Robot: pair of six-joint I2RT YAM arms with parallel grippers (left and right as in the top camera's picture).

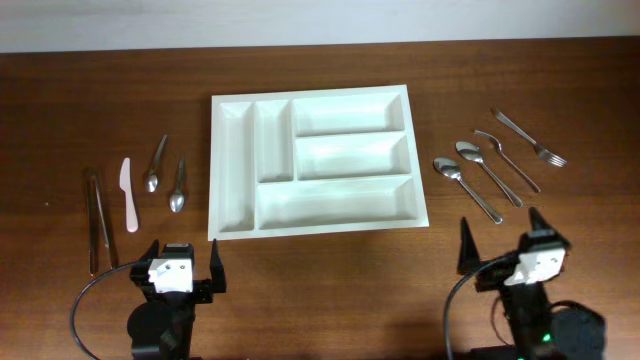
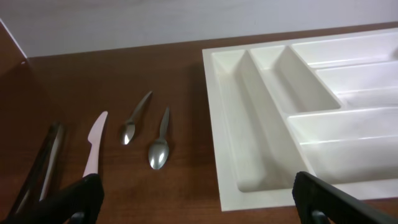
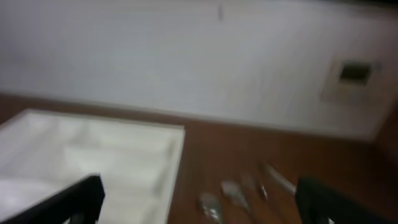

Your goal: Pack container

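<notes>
The white container (image 1: 340, 203) lay in the middle of the brown counter (image 1: 320, 300). Its two narrow compartments were on the left side and its three long compartments on the right. In every compartment the bare white floor was showing.

To the left of the container, apart from it, some cutlery lay in a loose row: two dark sticks (image 1: 96, 222) at the far left, then a pale knife (image 1: 128, 195), then two small spoons (image 1: 178, 192) nearest to the container. To the right of it lay two bigger spoons (image 1: 468, 150) and two more long metal pieces, the outer one a fork (image 1: 527, 138).

The left fingers (image 1: 215, 270) stood wide open near the front edge of the counter, close to the container's left front corner, and held nothing. The right fingers (image 1: 465, 245) were also spread wide and held nothing, in front of the bigger spoons. The right wrist view was blurred; only a corner of the container, some dim cutlery shapes and a pale wall (image 3: 186, 56) could be made out.
</notes>
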